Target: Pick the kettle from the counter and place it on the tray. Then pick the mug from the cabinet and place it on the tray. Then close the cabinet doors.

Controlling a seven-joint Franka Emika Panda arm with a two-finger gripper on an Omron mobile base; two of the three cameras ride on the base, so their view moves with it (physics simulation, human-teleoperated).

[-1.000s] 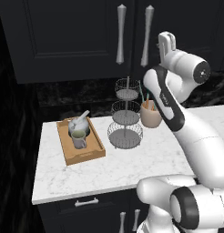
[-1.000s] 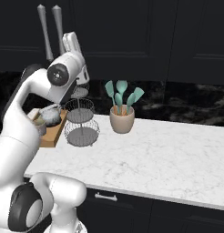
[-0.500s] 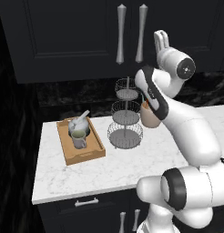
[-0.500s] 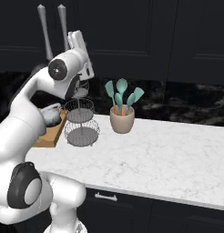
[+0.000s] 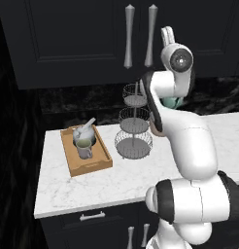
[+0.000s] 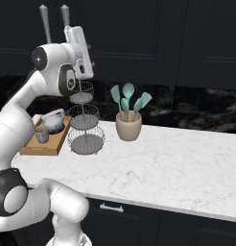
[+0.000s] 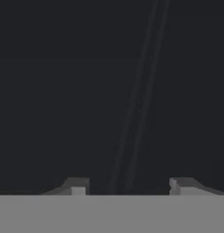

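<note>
The grey kettle (image 5: pixel 85 132) (image 6: pixel 53 121) and the pale mug (image 5: pixel 84 148) (image 6: pixel 41 134) both stand in the wooden tray (image 5: pixel 73 163) (image 6: pixel 43 148) at the left end of the counter (image 5: pixel 116 180). Above it, the two dark cabinet doors (image 5: pixel 68 39) look shut, their silver handles (image 5: pixel 128 36) side by side. My gripper (image 5: pixel 166 34) (image 6: pixel 74 33) is raised in front of the right door, just right of its handle. In the hand view my gripper (image 7: pixel 129 186) faces the dark door panel, fingertips (image 7: pixel 77 185) apart with nothing between them.
A three-tier wire basket stand (image 5: pixel 133 129) (image 6: pixel 85 120) rises right of the tray, under my arm. A tan crock with teal utensils (image 6: pixel 128 126) stands further right. White marble counter (image 6: pixel 187 168) stretches away to the right.
The hand has risen a little and shifted left toward the right door's handle, and the arm's elbow has swung in. Kettle, mug and tray have not moved.
</note>
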